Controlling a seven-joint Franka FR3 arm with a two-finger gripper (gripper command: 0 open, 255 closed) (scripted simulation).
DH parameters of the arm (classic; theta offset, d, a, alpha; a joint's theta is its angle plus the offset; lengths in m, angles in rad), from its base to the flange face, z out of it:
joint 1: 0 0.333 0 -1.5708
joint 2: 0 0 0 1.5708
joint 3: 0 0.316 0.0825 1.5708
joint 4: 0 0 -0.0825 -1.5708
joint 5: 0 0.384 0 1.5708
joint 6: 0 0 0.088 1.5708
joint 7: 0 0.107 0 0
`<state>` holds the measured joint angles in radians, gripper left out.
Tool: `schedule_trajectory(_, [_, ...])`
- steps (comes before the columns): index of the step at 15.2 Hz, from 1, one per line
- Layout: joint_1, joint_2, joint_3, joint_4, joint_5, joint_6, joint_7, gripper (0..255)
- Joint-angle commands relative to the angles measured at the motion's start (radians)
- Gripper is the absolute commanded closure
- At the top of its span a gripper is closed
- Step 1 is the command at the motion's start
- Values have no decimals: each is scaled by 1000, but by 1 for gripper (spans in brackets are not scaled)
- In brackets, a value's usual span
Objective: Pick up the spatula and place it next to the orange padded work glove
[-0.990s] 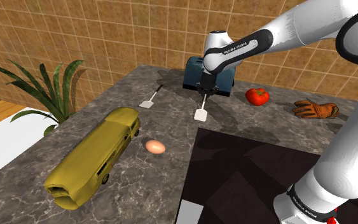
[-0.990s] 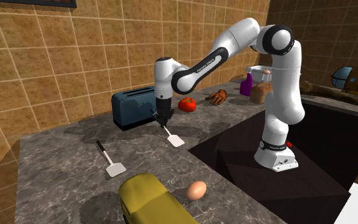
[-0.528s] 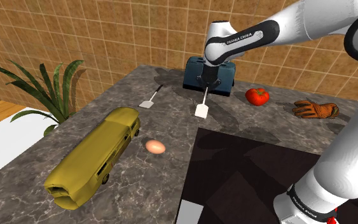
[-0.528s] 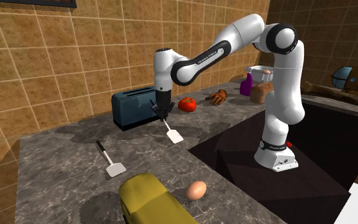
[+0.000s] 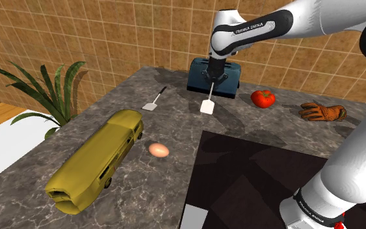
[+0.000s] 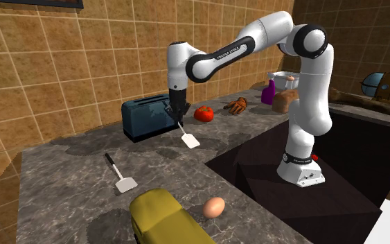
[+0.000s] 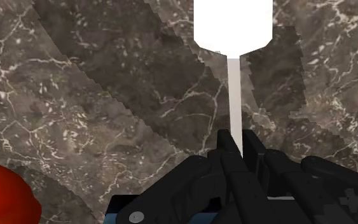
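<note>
Pincer [image 5: 210,78] clenched on spatula [image 5: 207,106] handle, blade hanging clear of counter [image 5: 175,127]; I judge it ready to carry toward orange glove [image 5: 322,112], shoulder view's right.

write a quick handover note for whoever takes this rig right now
Gripper: shut on the spatula by its handle. The blade hangs down, seemingly clear of the counter, in front of the toaster.
Glove: on the counter, beyond the tomato, toward the shoulder view's right.
Done: grasp and lift.
Left: carry the spatula past the tomato, set it down beside the glove, open.
Note: a second spatula lies on the counter; leave it.
</note>
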<state>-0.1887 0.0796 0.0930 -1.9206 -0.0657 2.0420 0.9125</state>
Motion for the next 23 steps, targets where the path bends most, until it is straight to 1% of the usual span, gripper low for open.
schedule_trajectory(1, [0,-6,0,23,2,-29,-3,255])
schedule_trajectory(6, [0,-18,0,75,5,-93,-7,255])
schedule_trajectory(7, [0,-19,0,76,5,-95,-7,255])
schedule_trajectory(15, [-82,-190,-84,-129,19,-53,-176,255])
schedule_trajectory(23, [-162,-310,-191,-257,4,-36,-354,255])
